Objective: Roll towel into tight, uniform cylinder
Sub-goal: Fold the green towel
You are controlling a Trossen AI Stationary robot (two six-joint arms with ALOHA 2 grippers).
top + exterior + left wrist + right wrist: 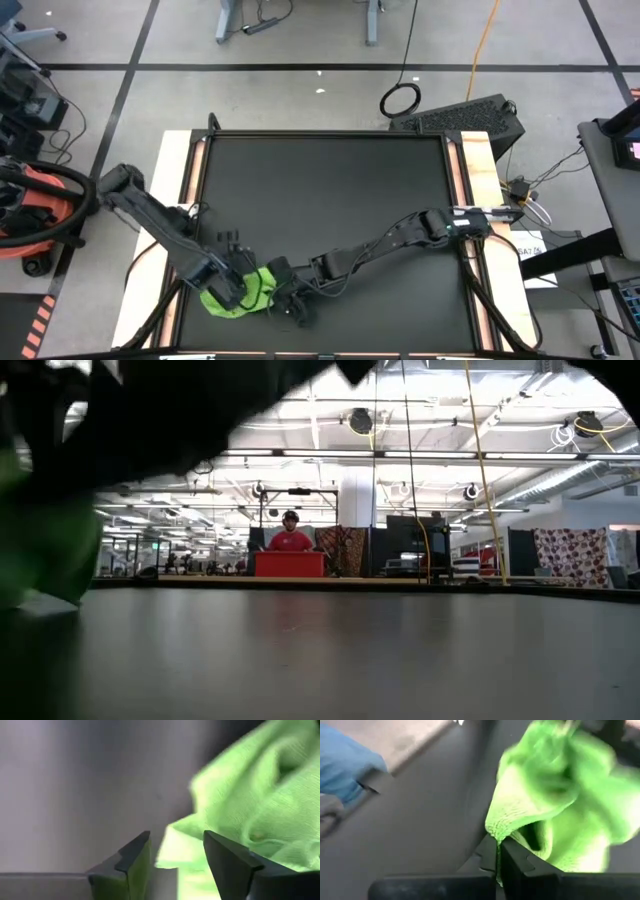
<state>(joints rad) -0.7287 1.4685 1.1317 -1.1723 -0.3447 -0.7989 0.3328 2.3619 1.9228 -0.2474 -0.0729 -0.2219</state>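
The lime-green towel (240,292) sits bunched at 7 o'clock on the black mat (330,190). It looks light and floppy, so grab edges. Right gripper (499,855) pinches a fold; left gripper (175,860) gapes beside it.

One towel (238,293), two arms, two pincers — left pincer (232,287), right pincer (288,303) — one bench (330,190) and one person (290,536) were counted.

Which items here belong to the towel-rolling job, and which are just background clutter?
Job:
towel
left gripper, open at the towel
right gripper, pinching the towel's edge
black table mat

Lying about:
keyboard
cable coil
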